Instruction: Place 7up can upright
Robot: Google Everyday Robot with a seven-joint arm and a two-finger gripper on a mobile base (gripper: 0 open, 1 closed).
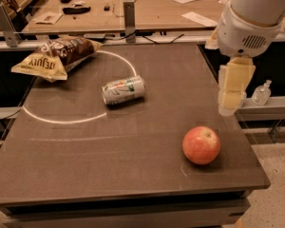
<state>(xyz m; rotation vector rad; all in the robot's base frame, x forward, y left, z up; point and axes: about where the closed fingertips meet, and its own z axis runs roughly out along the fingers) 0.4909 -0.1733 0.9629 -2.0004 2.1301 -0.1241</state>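
Table (109, 170): 7up can (124, 90) sideways, claw (229, 107) right edge

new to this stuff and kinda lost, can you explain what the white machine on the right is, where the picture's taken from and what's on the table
That is a robot arm reaching in from the upper right. The cream part hanging under it is its gripper, the tool it grabs with; it hangs by the right edge of the table and holds none of the things there. The picture looks down on the table from its front; where the camera sits is not known. On the table: a 7up can lying on its side near the middle, a brown-and-yellow chip bag at the back left, a red apple at the front right, and a white ring marked on the top.
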